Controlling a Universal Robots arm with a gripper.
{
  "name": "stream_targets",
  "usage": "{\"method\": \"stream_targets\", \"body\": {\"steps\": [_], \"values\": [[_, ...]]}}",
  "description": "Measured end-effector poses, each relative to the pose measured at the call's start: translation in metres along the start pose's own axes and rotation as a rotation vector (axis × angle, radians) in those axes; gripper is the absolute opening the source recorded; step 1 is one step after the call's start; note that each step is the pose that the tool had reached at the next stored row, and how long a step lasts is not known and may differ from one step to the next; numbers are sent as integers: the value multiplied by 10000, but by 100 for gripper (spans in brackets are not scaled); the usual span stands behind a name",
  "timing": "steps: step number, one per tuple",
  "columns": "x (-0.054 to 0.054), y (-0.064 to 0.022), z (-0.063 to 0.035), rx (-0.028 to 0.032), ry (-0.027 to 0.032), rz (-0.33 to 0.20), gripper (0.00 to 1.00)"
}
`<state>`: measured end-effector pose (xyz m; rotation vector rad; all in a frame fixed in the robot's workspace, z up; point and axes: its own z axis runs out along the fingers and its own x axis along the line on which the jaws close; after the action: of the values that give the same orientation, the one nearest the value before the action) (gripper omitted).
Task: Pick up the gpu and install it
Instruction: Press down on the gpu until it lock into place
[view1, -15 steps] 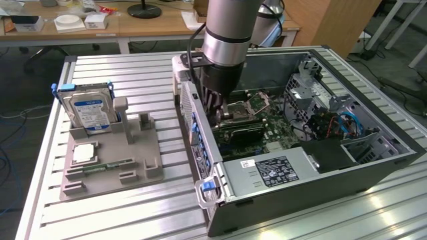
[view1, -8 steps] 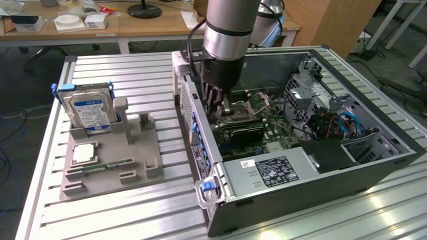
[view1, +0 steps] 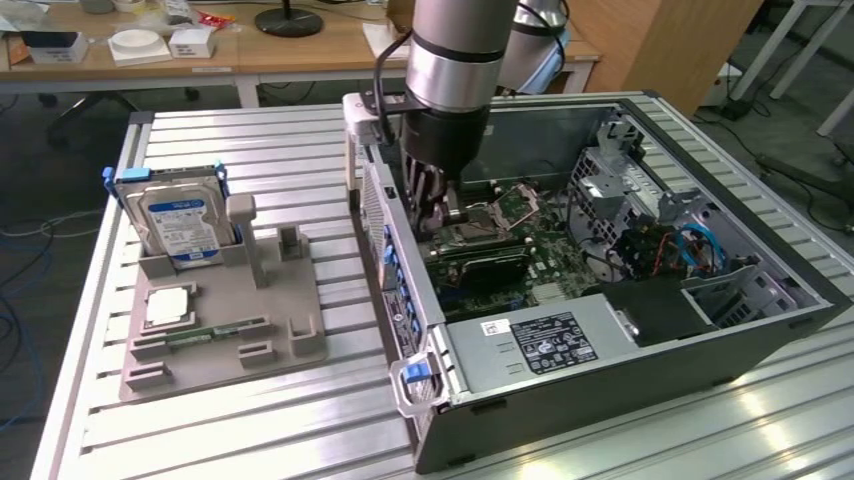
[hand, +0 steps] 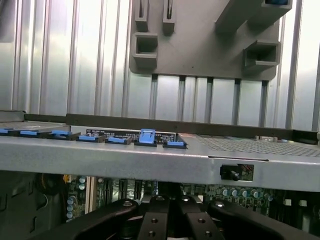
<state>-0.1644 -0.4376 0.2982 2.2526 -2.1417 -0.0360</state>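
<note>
**Tool.** The gripper (view1: 447, 212) stands vertically inside the open computer case (view1: 601, 390), low over the motherboard (view1: 547, 250). Its fingers are drawn fully together. In the wrist view the gripper (hand: 170, 220) appears as black linkages meeting at the centre, with the board's components behind them. The fingertips pinch nothing.

**Task item.** The gpu (view1: 478, 262) reads as a dark, flat rectangle in front and to the right of the fingertips in the exterior view; contact cannot be confirmed. It sits low against the motherboard.

**Governing relation.** The card lies to the front right of the tool in the exterior view. Its long axis runs from the case wall that carries the blue latches (hand: 146, 136) inward toward the drive bays, that is, from the exterior view's left toward its right. Judged from this, the work is at the seating stage.

**Surroundings.** The grey fixture (view1: 254, 300) rests on the slatted table (view1: 267, 140), outside the case on the exterior view's left, well apart from the tool. It holds the hard drive (view1: 180, 225) upright and the memory stick (view1: 200, 335) lying flat.

**Markings.**
- Hard drive: blue-and-white label, text not legible.
- Power supply (view1: 545, 342): black-and-white rating label with a small white sticker beside it, text not legible.
- No brand name can be read.
</note>
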Motion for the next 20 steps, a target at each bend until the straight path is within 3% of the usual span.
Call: {"method": "stream_targets", "body": {"steps": [20], "values": [[30, 51, -1, 1, -11, 1, 10]]}}
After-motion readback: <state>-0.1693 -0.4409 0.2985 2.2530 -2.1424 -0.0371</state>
